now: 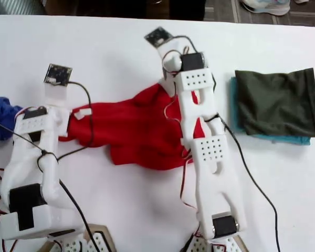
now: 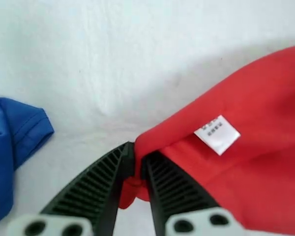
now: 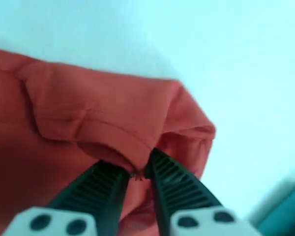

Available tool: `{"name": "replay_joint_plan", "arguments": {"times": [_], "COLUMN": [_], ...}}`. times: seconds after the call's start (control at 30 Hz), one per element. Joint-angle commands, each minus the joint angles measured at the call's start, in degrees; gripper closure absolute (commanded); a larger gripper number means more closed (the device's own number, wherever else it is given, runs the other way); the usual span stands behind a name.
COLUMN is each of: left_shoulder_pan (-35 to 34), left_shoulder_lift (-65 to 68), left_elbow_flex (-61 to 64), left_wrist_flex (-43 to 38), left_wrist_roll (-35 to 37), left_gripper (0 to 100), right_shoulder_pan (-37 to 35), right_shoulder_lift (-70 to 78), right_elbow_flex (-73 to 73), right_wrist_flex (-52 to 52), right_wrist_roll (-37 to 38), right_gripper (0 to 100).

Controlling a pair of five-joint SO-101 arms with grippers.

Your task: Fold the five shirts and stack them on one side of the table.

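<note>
My left gripper [image 2: 137, 157] and right gripper [image 3: 136, 169] each pinch an edge of the soft red cloth shirt [image 1: 136, 134] mid white table [image 1: 94, 42], I think to fold it for the folded dark green shirt pile [image 1: 278, 102] at three o'clock.

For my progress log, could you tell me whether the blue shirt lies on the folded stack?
No, the blue shirt lies beside the left arm, away from the dark green shirt atop the teal shirt.
</note>
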Motion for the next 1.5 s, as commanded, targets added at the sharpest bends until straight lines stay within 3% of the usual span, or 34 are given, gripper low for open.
{"name": "replay_joint_plan", "arguments": {"times": [0.0,0.17,0.37,0.67,0.8,1.07,1.47], "left_shoulder_pan": [-0.4,-0.4,-0.1,12.0,12.3,12.2,12.2], "left_shoulder_lift": [-0.9,-1.0,-1.1,-1.0,-3.1,-14.5,-29.2], "left_elbow_flex": [-2.7,-11.1,-34.9,-76.6,-83.0,-83.6,-83.2], "left_wrist_flex": [3.0,13.2,34.4,62.4,62.5,62.4,61.7], "left_wrist_roll": [0.6,0.1,-3.3,-3.3,-3.4,-7.3,-9.3], "left_gripper": [97,97,97,97,97,97,97], "right_shoulder_pan": [1.0,3.8,8.8,11.5,14.3,21.4,22.6], "right_shoulder_lift": [-9.3,-17.5,-28.7,-47.1,-57.1,-71.3,-78.4], "right_elbow_flex": [-2.5,-2.5,-2.5,-2.5,0.1,5.6,5.5], "right_wrist_flex": [1.2,1.3,1.3,1.3,1.3,0.8,-3.9], "right_wrist_roll": [0.1,-0.1,-2.7,-2.8,-2.6,-2.5,-2.5], "right_gripper": [97.8,97.8,97.8,97.8,97.8,97.8,97.8]}}
